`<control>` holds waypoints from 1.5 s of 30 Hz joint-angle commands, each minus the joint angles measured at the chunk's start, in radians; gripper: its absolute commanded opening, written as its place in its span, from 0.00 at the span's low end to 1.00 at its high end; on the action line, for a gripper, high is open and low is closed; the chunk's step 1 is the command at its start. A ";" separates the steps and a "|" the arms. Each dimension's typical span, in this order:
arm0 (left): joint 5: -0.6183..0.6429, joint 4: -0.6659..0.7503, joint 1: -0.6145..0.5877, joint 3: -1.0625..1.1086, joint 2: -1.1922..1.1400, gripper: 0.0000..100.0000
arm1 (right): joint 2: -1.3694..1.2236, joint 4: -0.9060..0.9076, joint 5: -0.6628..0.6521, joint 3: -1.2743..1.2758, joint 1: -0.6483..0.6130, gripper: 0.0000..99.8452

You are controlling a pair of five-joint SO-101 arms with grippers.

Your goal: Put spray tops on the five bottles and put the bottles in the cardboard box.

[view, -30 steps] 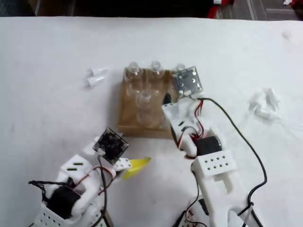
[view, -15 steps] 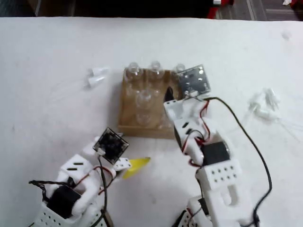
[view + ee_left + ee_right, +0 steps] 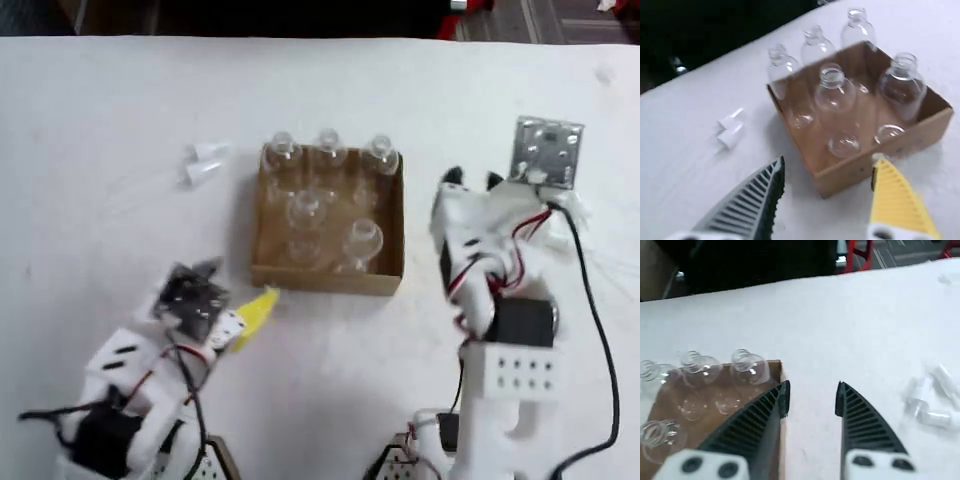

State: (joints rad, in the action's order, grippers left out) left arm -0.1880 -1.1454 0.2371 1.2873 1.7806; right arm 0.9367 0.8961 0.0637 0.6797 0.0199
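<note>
The left pincer (image 3: 827,162) gapes wide, empty, the cardboard box (image 3: 852,172) holding five bottles (image 3: 834,92) just beyond its tips. The right pincer (image 3: 812,390), partly open and empty, has that box beside one finger.

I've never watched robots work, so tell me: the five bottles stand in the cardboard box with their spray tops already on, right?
Not quite. The five bottles do stand in the cardboard box, but their necks are bare, as the left wrist view shows; the spray tops lie loose on the table.
</note>
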 commanded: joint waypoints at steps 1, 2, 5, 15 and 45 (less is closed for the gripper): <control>-0.054 0.012 -0.176 -0.152 -0.001 0.26 | -0.142 -0.082 0.081 0.031 0.116 0.13; -0.080 0.017 -0.205 -0.176 -0.002 0.26 | -0.182 -0.102 0.120 0.049 0.136 0.13; -0.193 0.014 -0.252 -0.236 -0.005 0.26 | -0.305 -0.180 0.186 0.087 0.162 0.13; -0.351 0.074 -0.332 -0.663 -0.753 0.26 | -0.630 -0.346 0.187 0.089 0.194 0.13; -0.732 -0.120 -0.371 -2.533 -2.829 0.26 | -0.673 -0.492 0.176 0.149 0.153 0.13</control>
State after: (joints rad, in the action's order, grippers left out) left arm -0.8017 -1.2820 -0.1158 -1.0510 -0.9398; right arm 0.2570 0.4250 0.2386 0.8332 0.1964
